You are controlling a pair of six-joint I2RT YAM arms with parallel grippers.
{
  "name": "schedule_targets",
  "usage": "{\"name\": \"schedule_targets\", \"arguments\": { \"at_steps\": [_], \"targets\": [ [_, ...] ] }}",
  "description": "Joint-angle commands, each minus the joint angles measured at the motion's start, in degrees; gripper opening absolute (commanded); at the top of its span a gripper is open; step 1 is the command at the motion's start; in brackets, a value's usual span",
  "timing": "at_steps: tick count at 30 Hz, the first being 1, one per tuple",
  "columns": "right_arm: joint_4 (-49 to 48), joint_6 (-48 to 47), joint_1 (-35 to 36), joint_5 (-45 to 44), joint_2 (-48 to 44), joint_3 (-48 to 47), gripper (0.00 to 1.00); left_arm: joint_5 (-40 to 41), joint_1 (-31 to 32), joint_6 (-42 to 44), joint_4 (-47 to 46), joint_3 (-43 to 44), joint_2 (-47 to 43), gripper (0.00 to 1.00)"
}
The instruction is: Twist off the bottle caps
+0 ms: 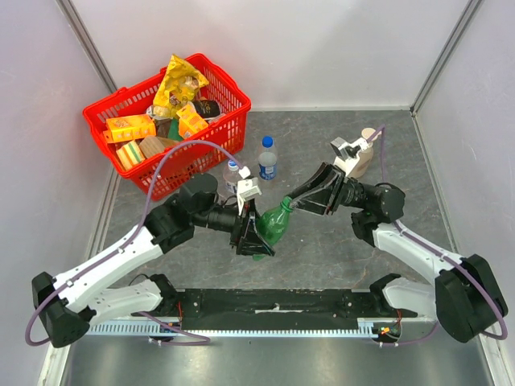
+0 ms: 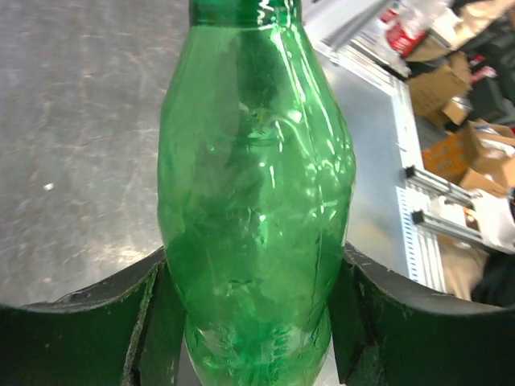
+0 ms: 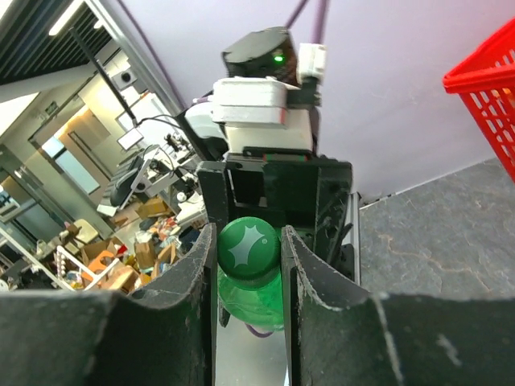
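Three bottles belong to this job, and one of them is in work at this moment. From the left in the top view, the red basket (image 1: 189, 170) with groceries stands at about ten o'clock on the table and has no part here. Next come the clear bottle (image 1: 232, 181) with its blue cap (image 1: 232, 165) and a second clear bottle (image 1: 268, 163) with a white cap (image 1: 267, 142). Both stand upright near twelve o'clock, with their caps not yet removed.

The left gripper (image 1: 256, 236), near the middle of the table, is clamped around the lower body of the green bottle (image 1: 276, 223), one finger on each side. The bottle is lifted off the table and tilted, its neck pointing toward two o'clock. There the right gripper (image 1: 298, 204) is closed tightly on the green cap (image 3: 248, 248), and both fingers touch its sides. A beige pump bottle (image 1: 364, 157) stands further toward two o'clock.

I judge the step to be the unscrewing of this first cap. The next move asks the right wrist to rotate around the axis of the neck while the left side keeps the body from turning with it. The thin plastic may slip or twist.

The bottle is transparent green with a waisted shape, and it looks empty. The cap is round and dark green, with a pale star-like mark on top. Whether it is already loosened I cannot tell.
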State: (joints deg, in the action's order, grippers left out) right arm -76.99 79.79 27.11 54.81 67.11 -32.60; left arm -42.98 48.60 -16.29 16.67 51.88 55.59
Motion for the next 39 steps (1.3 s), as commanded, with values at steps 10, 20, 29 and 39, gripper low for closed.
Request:
{"name": "schedule_targets", "arguments": {
  "at_steps": [10,20,29,39],
  "targets": [
    [-22.9,0.4,1.8,2.1,-1.1,-1.6,0.19,-10.5,1.4,1.9,-8.7,3.1,1.5,0.55],
    [13.1,-20.5,1.8,-4.4,-9.2,-4.0,0.98,5.0,1.4,9.1,6.2,5.9,-1.3,0.54],
    [41.4,-34.2,1.8,-13.8,-14.3,-9.8,0.98,21.0,1.3,14.1,17.5,7.4,-1.7,0.54],
    [59.1,-36.8,1.8,-22.0,-8.6,-15.5,0.98,34.6,1.4,15.7,21.1,6.3,0.3,0.53]
  ]
}}
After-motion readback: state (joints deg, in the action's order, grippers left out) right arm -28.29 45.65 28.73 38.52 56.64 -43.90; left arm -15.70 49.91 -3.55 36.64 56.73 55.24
